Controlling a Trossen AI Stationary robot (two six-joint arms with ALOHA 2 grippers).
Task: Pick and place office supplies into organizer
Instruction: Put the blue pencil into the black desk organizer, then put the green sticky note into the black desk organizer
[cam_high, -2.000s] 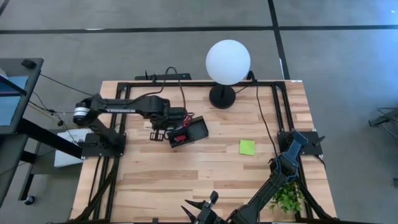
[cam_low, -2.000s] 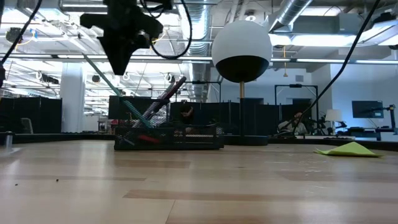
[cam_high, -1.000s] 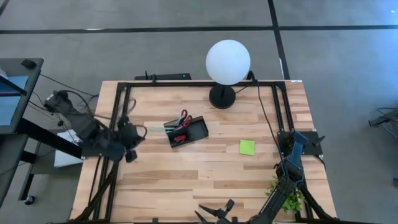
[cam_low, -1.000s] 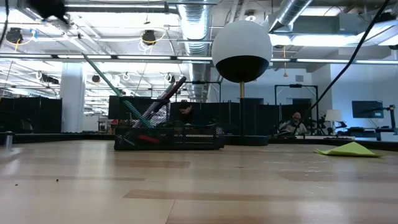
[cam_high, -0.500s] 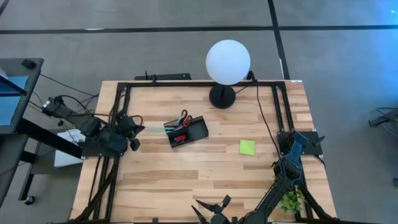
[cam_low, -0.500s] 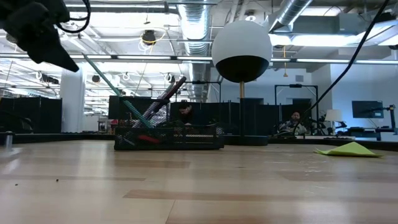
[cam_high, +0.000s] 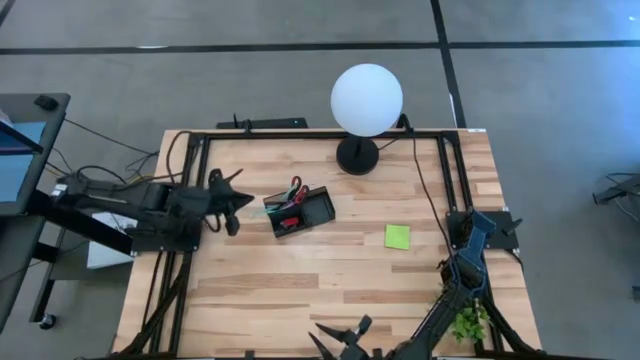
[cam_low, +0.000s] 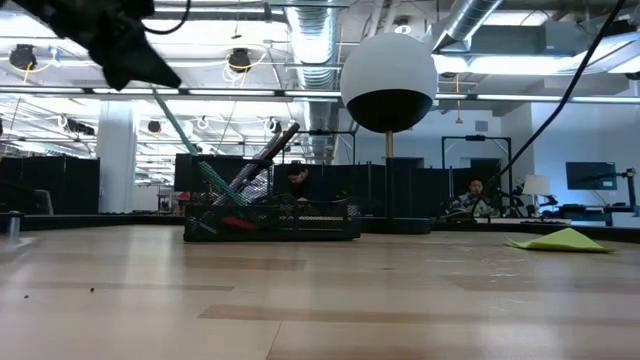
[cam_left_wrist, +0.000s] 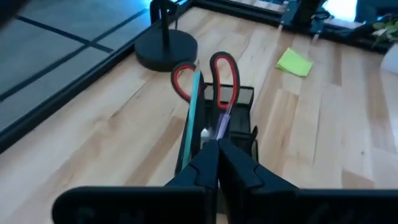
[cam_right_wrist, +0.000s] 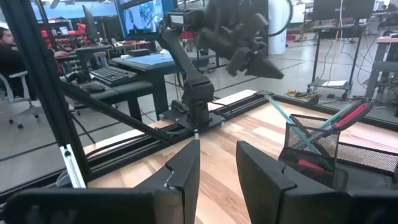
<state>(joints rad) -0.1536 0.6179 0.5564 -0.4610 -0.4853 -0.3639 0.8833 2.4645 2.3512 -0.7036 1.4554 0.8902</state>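
Observation:
The black mesh organizer (cam_high: 305, 212) stands on the table left of centre. In it are red-handled scissors (cam_high: 295, 192) and several pens; a teal pen (cam_high: 252, 207) leans out over its left end. A lime-green sticky pad (cam_high: 397, 236) lies flat to its right. My left gripper (cam_high: 232, 207) hovers shut just left of the organizer, pointing at it (cam_left_wrist: 245, 102), with nothing between its fingers. Above the table's near edge my right gripper (cam_high: 340, 338) stands open and empty (cam_right_wrist: 217, 155).
A white globe lamp (cam_high: 367, 100) stands on its black base at the back centre. A black bar-shaped device (cam_high: 270, 123) lies along the far edge. A green plant (cam_high: 462, 320) sits at the near right. Black frame rails (cam_high: 195, 170) border the table. Bare wood (cam_high: 300, 290) lies in front of the organizer.
My left gripper has swung from the table's left edge toward the organizer, turning until it points at it, and has closed. The organizer and the sticky pad have kept their places.

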